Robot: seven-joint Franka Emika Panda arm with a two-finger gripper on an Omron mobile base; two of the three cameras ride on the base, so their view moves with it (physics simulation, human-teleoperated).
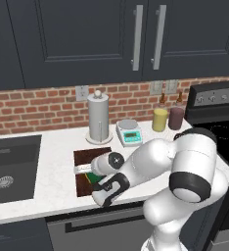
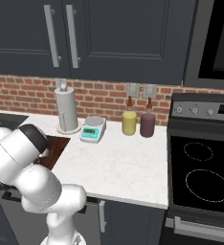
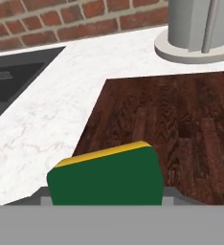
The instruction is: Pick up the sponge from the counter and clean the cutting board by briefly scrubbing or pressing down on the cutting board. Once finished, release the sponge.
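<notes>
- The gripper point(image 1: 93, 180) was closed on the sponge point(image 3: 106, 177), apparently over the cutting board point(image 3: 181, 129).
- Judged step: scrubbing. Next move: press down, then let go.

On the counter point(image 1: 53, 162) there is one cutting board point(image 1: 89, 156), one sponge point(image 3: 106, 177), one paper-towel holder point(image 1: 98, 117), one kitchen scale point(image 1: 129, 132) and two jars, one yellow point(image 1: 160, 119) and one dark purple point(image 1: 176, 117); one sink point(image 1: 11, 166) at its left edge, one stove point(image 2: 205, 177) at its right edge
</notes>
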